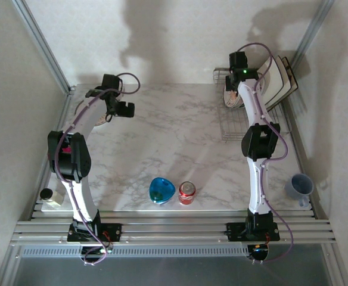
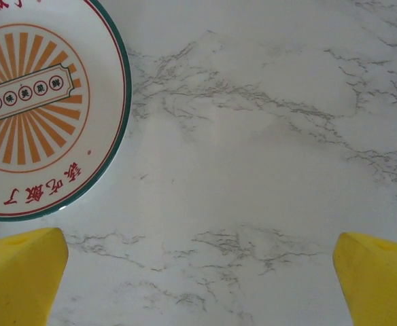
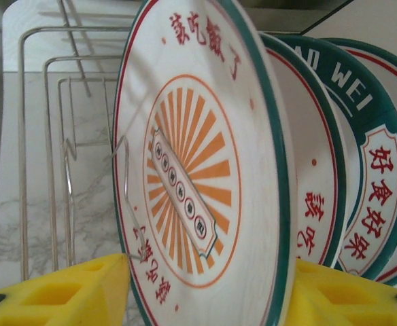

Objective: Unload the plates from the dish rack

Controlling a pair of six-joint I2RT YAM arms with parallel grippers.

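Note:
The dish rack [image 1: 235,128] stands at the table's back right, its wires [image 3: 45,136] showing in the right wrist view. Round white plates stand upright in it. The front plate [image 3: 198,156] has orange rays and a green rim, and three more [image 3: 307,170] [image 3: 382,190] stand behind it. These three lean at the rack's far end. My right gripper [image 1: 239,65] [image 3: 212,285] is open, with a yellow pad close on each side of the front plate's lower edge. One round plate [image 2: 35,102] [image 1: 98,118] lies flat at the far left. My left gripper [image 1: 121,110] [image 2: 198,272] hangs open beside it, over bare marble.
A glossy blue bowl [image 1: 161,190] and a red can [image 1: 187,192] sit near the front middle. A grey-blue mug [image 1: 299,186] stands at the front right. A small jar [image 1: 49,195] sits at the front left. Walls close in the back and both sides.

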